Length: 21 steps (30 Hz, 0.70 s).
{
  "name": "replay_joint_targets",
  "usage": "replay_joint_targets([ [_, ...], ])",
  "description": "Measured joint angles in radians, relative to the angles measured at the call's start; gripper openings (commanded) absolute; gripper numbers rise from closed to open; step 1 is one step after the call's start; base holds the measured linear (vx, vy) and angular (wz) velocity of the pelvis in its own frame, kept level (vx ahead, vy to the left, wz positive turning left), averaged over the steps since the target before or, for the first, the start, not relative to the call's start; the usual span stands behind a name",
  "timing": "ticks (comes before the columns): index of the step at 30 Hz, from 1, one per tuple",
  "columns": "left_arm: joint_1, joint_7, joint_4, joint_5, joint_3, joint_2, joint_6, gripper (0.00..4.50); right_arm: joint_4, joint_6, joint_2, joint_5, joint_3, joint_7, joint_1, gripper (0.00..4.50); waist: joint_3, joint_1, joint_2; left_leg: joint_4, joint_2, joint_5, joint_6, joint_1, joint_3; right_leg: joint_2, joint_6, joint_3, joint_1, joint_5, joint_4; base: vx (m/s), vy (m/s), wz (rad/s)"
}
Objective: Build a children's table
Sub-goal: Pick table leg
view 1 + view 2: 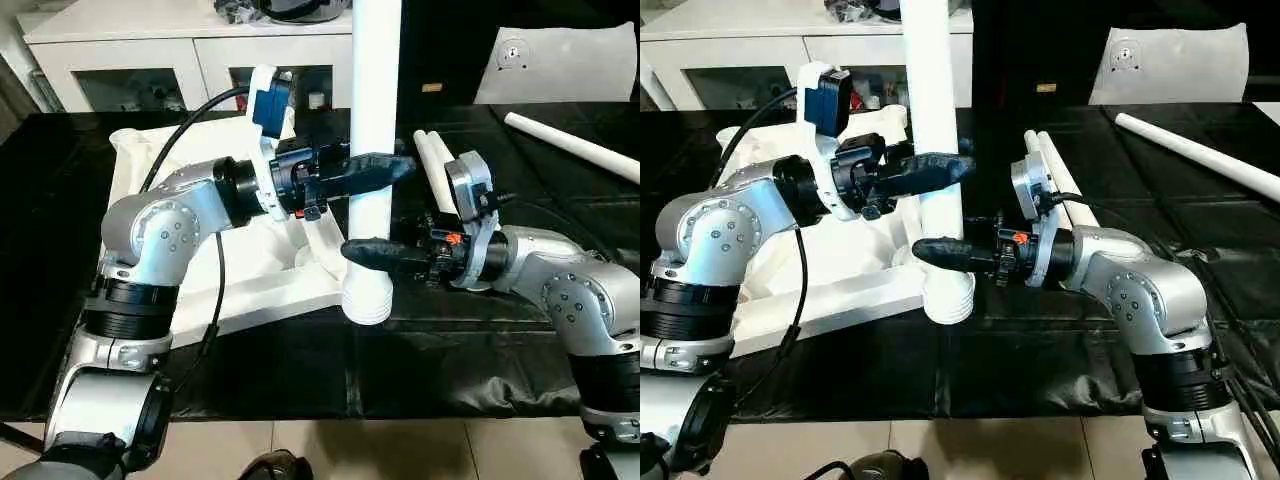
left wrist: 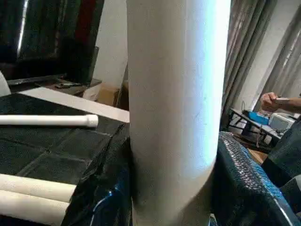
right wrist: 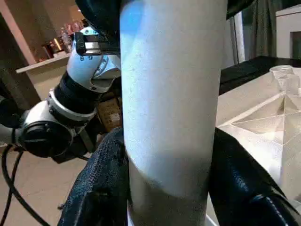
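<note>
A white tube leg (image 1: 374, 120) stands upright, its ribbed lower end (image 1: 367, 300) beside the near right corner of the tabletop (image 1: 250, 270), which lies underside up on the black table. My left gripper (image 1: 385, 168) is shut on the leg from the left. Lower down, my right gripper (image 1: 368, 252) is shut on the same leg from the right. Both wrist views show the leg (image 2: 174, 108) (image 3: 171, 103) squeezed between black fingers (image 2: 244, 183). Two more legs (image 1: 432, 165) lie side by side behind my right wrist, and another leg (image 1: 575, 148) lies at the far right.
A white cabinet (image 1: 140, 55) stands behind the table. A small white panel (image 1: 555, 62) with a round fitting leans at the back right. The black cover's front edge (image 1: 330, 400) runs along the floor side. A person's hand (image 2: 270, 101) shows far off in the left wrist view.
</note>
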Motion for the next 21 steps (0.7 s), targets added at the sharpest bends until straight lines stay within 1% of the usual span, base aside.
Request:
replay_joint_targets([
  [2, -0.003, 0.002, 0.003, 0.009, -0.001, 0.0, -0.004, 1.84, 0.001, -0.004, 0.005, -0.006, 0.0, -0.01, 0.0, 1.86, 0.0, -0.001, 0.0, 0.0, 0.0, 0.0, 0.0, 0.0, 0.0, 0.0, 0.0, 0.0, 0.0, 0.0, 0.0, 0.0, 0.0, 0.0],
  [3, -0.004, 0.002, 0.003, 0.015, -0.001, -0.002, -0.009, 2.4, 0.001, -0.007, 0.007, -0.007, 0.0, -0.013, 0.0, 1.86, 0.0, -0.001, 0.0, 0.0, 0.0, 0.0, 0.0, 0.0, 0.0, 0.0, 0.0, 0.0, 0.0, 0.0, 0.0, 0.0, 0.0, 0.0],
  [4, -0.004, 0.004, 0.003, 0.019, -0.001, -0.004, -0.012, 2.54, 0.003, -0.011, 0.01, -0.011, -0.001, -0.019, 0.0, 1.86, 0.0, -0.001, 0.0, 0.0, 0.0, 0.0, 0.0, 0.0, 0.0, 0.0, 0.0, 0.0, 0.0, 0.0, 0.0, 0.0, 0.0, 0.0],
  [7, -0.004, 0.05, -0.002, 0.022, 0.009, -0.018, -0.025, 2.56, 0.004, -0.037, 0.043, -0.051, 0.009, -0.068, 0.0, 1.86, 0.0, -0.002, 0.001, 0.0, 0.0, 0.0, 0.0, 0.0, 0.0, 0.0, 0.0, 0.0, 0.0, 0.0, 0.0, 0.0, 0.0, 0.0],
  [9, -0.004, 0.069, -0.009, 0.027, 0.012, -0.019, -0.034, 2.87, 0.004, -0.051, 0.054, -0.064, 0.017, -0.086, 0.0, 1.86, 0.0, -0.002, 0.001, 0.0, 0.0, 0.0, 0.0, 0.0, 0.0, 0.0, 0.0, 0.0, 0.0, 0.0, 0.0, 0.0, 0.0, 0.0],
  [10, -0.003, 0.079, -0.011, 0.032, 0.014, -0.019, -0.039, 2.87, 0.004, -0.056, 0.058, -0.067, 0.017, -0.098, 0.0, 1.86, 0.0, -0.002, 0.001, 0.0, 0.0, 0.0, 0.0, 0.0, 0.0, 0.0, 0.0, 0.0, 0.0, 0.0, 0.0, 0.0, 0.0, 0.0],
  [11, 0.003, 0.115, -0.029, 0.054, 0.015, -0.023, -0.055, 2.96, 0.004, -0.069, 0.072, -0.08, 0.016, -0.123, 0.0, 1.86, 0.0, -0.003, 0.001, 0.0, 0.0, 0.0, 0.0, 0.0, 0.0, 0.0, 0.0, 0.0, 0.0, 0.0, 0.0, 0.0, 0.0, 0.0],
  [14, 0.011, 0.191, -0.054, 0.099, 0.016, -0.044, -0.082, 3.0, 0.004, -0.096, 0.098, -0.103, 0.017, -0.164, 0.0, 1.86, 0.0, -0.002, 0.002, 0.0, 0.0, 0.0, 0.0, 0.0, 0.0, 0.0, 0.0, 0.0, 0.0, 0.0, 0.0, 0.0, 0.0, 0.0],
  [16, 0.026, 0.269, -0.077, 0.108, 0.04, -0.081, -0.085, 3.01, 0.004, -0.11, 0.113, -0.119, 0.016, -0.195, 0.0, 1.86, 0.0, -0.003, 0.002, 0.0, 0.0, 0.0, 0.0, 0.0, 0.0, 0.0, 0.0, 0.0, 0.0, 0.0, 0.0, 0.0, 0.0, 0.0],
  [17, 0.035, 0.308, -0.09, 0.11, 0.046, -0.098, -0.085, 2.74, 0.007, -0.118, 0.117, -0.126, 0.015, -0.209, 0.001, 1.86, 0.0, -0.003, 0.002, 0.0, 0.0, 0.0, 0.0, 0.0, 0.0, 0.0, 0.0, 0.0, 0.0, 0.0, 0.0, 0.0, 0.0, 0.0],
  [19, 0.044, 0.359, -0.111, 0.12, 0.046, -0.111, -0.087, 2.65, 0.016, -0.128, 0.124, -0.137, 0.011, -0.229, 0.001, 1.86, 0.0, -0.003, 0.002, 0.0, 0.0, 0.0, 0.0, 0.0, 0.0, 0.0, 0.0, 0.0, 0.0, 0.0, 0.0, 0.0, 0.0, 0.0],
  [20, 0.05, 0.393, -0.123, 0.127, 0.048, -0.128, -0.09, 2.54, 0.025, -0.135, 0.127, -0.141, 0.009, -0.236, 0.001, 1.86, 0.0, -0.002, 0.002, 0.0, 0.0, 0.0, 0.0, 0.0, 0.0, 0.0, 0.0, 0.0, 0.0, 0.0, 0.0, 0.0, 0.0, 0.0],
  [21, 0.055, 0.418, -0.132, 0.13, 0.051, -0.14, -0.092, 2.54, 0.033, -0.139, 0.13, -0.143, 0.009, -0.239, 0.0, 1.86, 0.0, -0.003, 0.002, 0.0, 0.0, 0.0, 0.0, 0.0, 0.0, 0.0, 0.0, 0.0, 0.0, 0.0, 0.0, 0.0, 0.0, 0.0],
])
